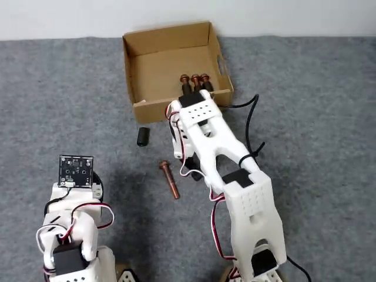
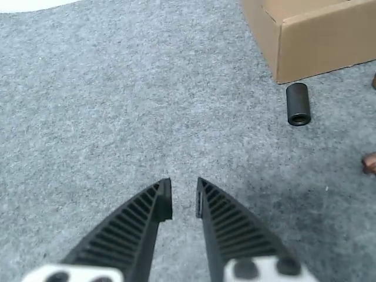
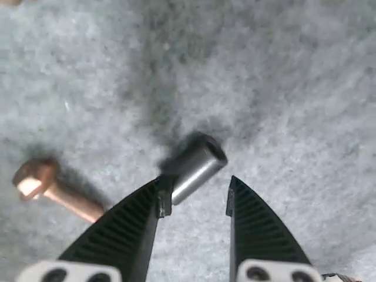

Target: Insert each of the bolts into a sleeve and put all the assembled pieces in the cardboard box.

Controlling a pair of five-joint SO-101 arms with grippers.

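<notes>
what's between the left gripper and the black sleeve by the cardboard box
Nothing visible. Only bare grey carpet lies between the left gripper and the black cylindrical sleeve beside the brown cardboard box.

We're at a robotics lab bench here: a table covered in plain grey felt matting (image 1: 317, 106) runs up to a bare pale wall (image 1: 59, 17). Two white 3D-printed arms, the left arm (image 1: 73, 235) and the right arm (image 1: 235, 170), stand side by side with their servo wires (image 1: 106, 214) looping in the open. Small test pieces lie on the mat: a cardboard box (image 1: 130, 70), a loose copper-coloured bolt (image 1: 169, 180) and a black sleeve (image 1: 143, 136).
</notes>
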